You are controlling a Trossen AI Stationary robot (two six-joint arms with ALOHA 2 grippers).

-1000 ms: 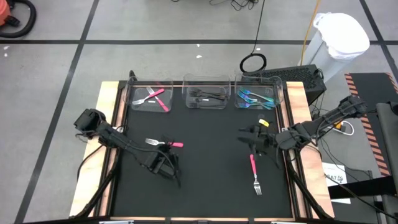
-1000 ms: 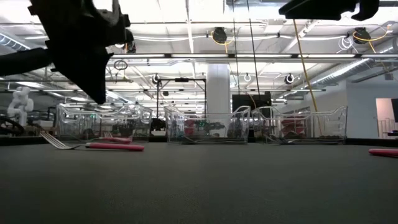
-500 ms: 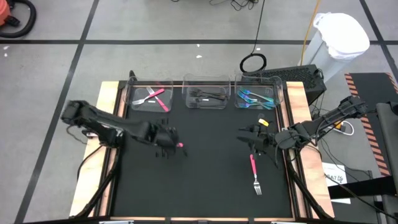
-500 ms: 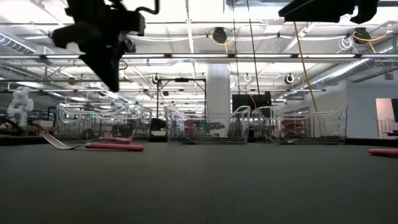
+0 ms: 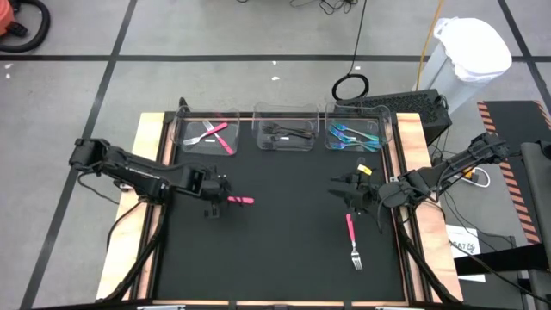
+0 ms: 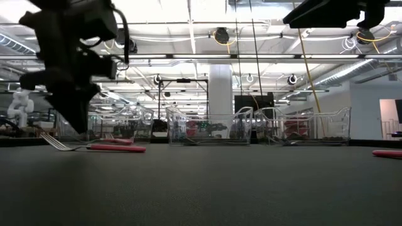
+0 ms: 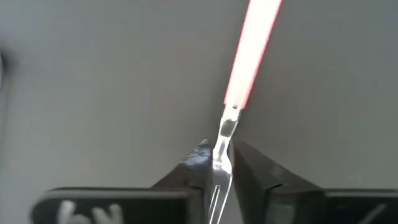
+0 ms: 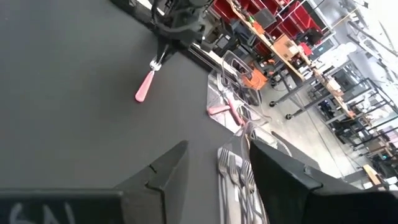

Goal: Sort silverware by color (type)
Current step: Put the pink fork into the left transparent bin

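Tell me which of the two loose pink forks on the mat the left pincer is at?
The pink fork on the mat's left side: the left pincer straddles its silver head. The other pink fork lies alone near the right arm, untouched.

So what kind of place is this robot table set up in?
Probably a robotics lab or workshop: high ceiling with strip lights, red shelving and workbenches behind the table, and a small white robot figure.

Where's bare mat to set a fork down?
Free: the mat's centre between the left gripper and right gripper, and the whole near strip left of the pink fork. Crowded: the three clear bins along the far edge.
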